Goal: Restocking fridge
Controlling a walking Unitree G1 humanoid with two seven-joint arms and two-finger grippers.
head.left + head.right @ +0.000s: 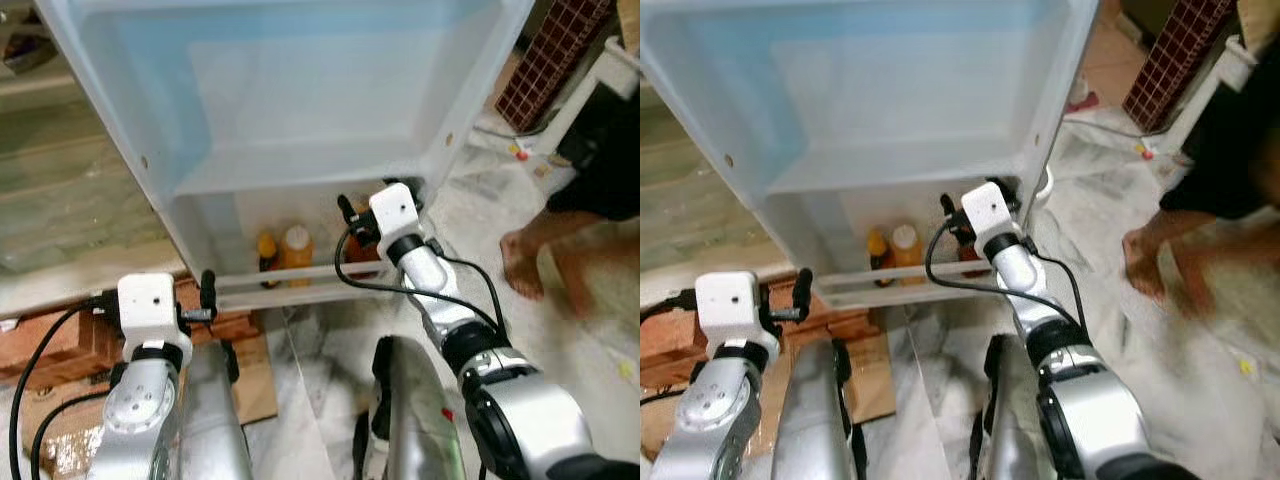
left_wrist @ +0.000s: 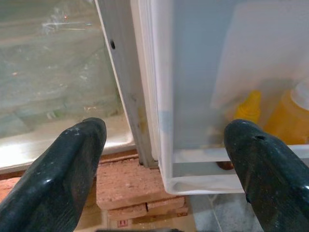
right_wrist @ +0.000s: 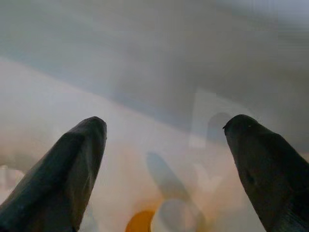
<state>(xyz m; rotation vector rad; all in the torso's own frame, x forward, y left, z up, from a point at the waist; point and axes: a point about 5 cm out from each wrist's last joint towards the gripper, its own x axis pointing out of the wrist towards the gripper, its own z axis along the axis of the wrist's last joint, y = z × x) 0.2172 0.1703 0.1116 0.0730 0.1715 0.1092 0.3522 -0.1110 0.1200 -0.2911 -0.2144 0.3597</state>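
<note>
Presently the fridge door [image 1: 300, 90] stands open, its lower shelf [image 1: 300, 283] at twelve o'clock from the robot. Two bottles stand upright there behind the rail: a small yellow-capped bottle [image 1: 267, 252] and, just beside it at its three o'clock, an orange bottle [image 1: 297, 250] with a pale cap.

The right gripper [image 3: 164, 169] reaches into the shelf at one o'clock, fingers spread wide with nothing between them; its own view is blurred, showing a pale cap and orange below. A darker item behind the wrist cannot be identified.

The left gripper [image 2: 166, 164] hovers at ten o'clock, near the door's bottom corner, fingers wide apart and empty, above stacked bricks [image 2: 130, 193].

Judgement: the bottles look like smooth plastic, light to moderate in weight, likely slippery. Best grasped around the body below the shoulder, not the cap.

A person's bare feet [image 1: 525, 262] stand at two o'clock.
</note>
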